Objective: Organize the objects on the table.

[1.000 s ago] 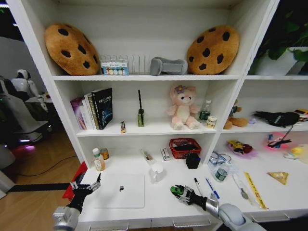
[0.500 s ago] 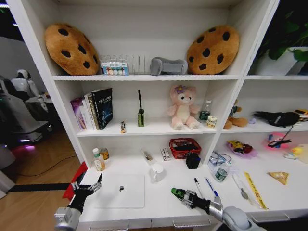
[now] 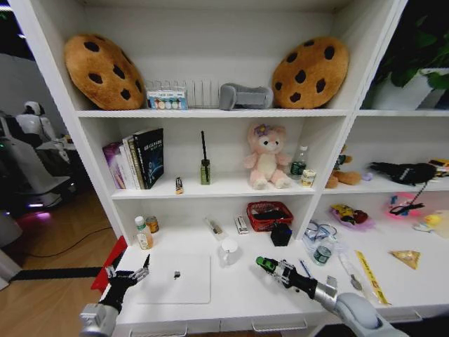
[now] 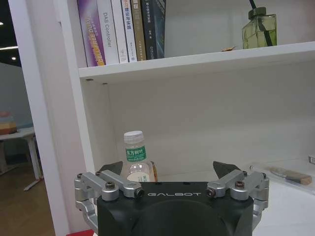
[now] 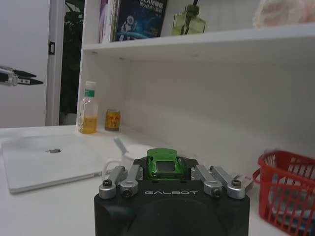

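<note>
Carrying the green toy car point(image 5: 164, 164) clamped between its fingers, the right gripper point(image 3: 271, 267) is travelling back above the white desk point(image 3: 238, 291), probably toward the red basket point(image 3: 269, 215) beyond it. Left gripper point(image 3: 130, 272), fingers apart, is waiting beside the laptop point(image 3: 175, 278).

Right tool point(image 3: 266, 266) clamped and raised; left tool point(image 3: 128, 271) spread, idle

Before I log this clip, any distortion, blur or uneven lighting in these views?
Head view: wide-angle bowing, the shelf uprights lean outward and the corners go dark. Right wrist view: the green toy car in the right gripper is sharp, while the red basket at the edge is soft. Left wrist view: even light, with the books and the bottle crisp.
</note>
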{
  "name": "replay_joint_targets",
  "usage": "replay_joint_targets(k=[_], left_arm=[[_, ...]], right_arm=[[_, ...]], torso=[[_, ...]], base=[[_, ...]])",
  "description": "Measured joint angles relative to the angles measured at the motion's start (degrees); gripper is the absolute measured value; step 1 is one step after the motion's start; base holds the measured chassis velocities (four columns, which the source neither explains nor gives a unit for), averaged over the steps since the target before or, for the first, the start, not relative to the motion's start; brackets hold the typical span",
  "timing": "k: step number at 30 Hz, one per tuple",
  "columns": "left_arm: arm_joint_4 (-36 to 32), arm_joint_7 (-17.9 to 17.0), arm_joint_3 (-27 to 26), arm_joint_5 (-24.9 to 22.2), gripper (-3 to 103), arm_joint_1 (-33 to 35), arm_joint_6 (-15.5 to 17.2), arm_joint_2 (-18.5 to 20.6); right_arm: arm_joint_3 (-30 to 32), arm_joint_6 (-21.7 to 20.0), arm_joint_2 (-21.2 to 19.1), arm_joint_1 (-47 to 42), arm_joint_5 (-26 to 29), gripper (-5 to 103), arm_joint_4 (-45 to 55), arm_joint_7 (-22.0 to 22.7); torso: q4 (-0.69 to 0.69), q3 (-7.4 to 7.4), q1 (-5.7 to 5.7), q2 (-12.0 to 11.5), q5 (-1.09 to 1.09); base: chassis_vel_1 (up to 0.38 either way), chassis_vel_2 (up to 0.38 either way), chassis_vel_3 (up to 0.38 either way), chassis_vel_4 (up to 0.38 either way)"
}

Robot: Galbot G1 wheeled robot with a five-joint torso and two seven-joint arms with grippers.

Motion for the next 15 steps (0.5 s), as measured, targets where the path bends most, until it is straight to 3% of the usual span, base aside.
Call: replay_joint_targets(k=[8,15], left_arm=[[-0.2,0.01,0.03,0.0,100,0.13,-0.23,0.21],[-0.05,0.07,0.41,0.08,100,0.1,-0.25,0.35]], right_arm=[[5.84,-0.92,-3.79,1.24,5.46,37,7.99,2.63],[7.1,-2.68,-7.35,4.19,10.78,37,11.28,4.66]], torso=[[0.01,0.0,0.0,0.0,0.0],[0.0,0.0,0.0,0.0,0.0]], base=[[0.0,0.0,0.0,0.0],[0.0,0.0,0.0,0.0]])
